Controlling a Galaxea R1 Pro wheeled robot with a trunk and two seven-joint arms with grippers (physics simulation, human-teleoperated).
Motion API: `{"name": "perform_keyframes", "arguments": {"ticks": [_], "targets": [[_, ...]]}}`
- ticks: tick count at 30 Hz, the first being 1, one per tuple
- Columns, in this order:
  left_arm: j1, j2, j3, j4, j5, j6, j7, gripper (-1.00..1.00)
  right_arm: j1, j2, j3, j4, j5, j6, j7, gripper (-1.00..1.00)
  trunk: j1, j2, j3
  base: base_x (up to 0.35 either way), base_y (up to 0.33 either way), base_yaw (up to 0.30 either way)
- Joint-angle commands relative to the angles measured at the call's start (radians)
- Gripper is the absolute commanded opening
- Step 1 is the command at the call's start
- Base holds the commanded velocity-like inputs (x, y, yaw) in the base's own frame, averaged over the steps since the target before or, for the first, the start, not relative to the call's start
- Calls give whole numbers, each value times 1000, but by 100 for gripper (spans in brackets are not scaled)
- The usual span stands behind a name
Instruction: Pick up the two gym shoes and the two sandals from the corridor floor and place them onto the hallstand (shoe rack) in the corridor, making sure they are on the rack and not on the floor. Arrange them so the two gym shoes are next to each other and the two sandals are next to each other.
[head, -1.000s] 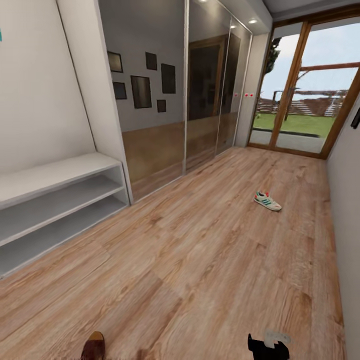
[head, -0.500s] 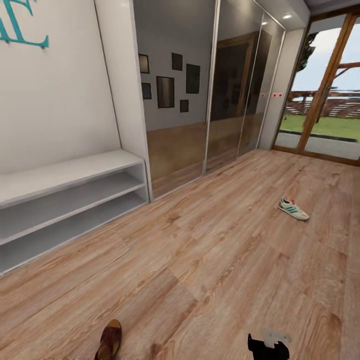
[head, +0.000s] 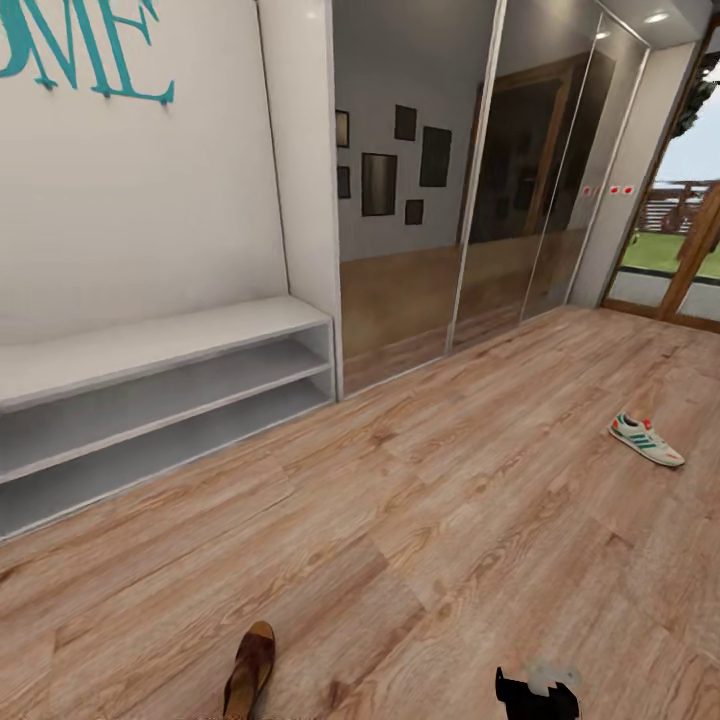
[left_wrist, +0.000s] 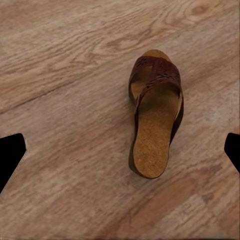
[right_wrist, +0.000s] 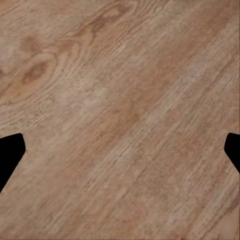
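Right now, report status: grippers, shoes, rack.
Both grippers open, empty, the right over bare floor. One sandal lies on the planks under the left gripper; one gym shoe on the floor far right. Hallstand shelves empty, path unobstructed.

Hallstand (head: 150, 400) left — sandal (head: 250, 668) near, gym shoe (head: 647, 440) far right.
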Motion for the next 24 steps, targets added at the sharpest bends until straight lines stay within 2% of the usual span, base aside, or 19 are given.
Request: {"name": "perform_keyframes", "arguments": {"ticks": [1,12,18,19,21,24], "targets": [[-1,0,4,1,8,0,-10,100,0,0,-4,1,0,-4,0,100,0,0,-1,0,0,279],[-4,-1,0,-3,5,5,-9,100,0,0,-6,0,0,-3,-1,100,0,0,-1,0,0,273],[-19,1,-4,-10,-1,17,-9,100,0,0,-6,-2,-1,-3,1,100,0,0,-1,0,0,118],[-68,4,-9,-11,-7,23,-10,100,0,-1,-7,-6,0,-3,3,100,0,0,-1,0,0,26],[-122,5,-12,-6,-16,42,-11,100,0,-2,-7,-25,0,-3,3,100,0,0,-1,0,0,17],[-176,5,-13,-3,-30,92,-12,100,0,-8,-7,-77,0,-1,4,100,0,0,-1,0,0,9]]}}
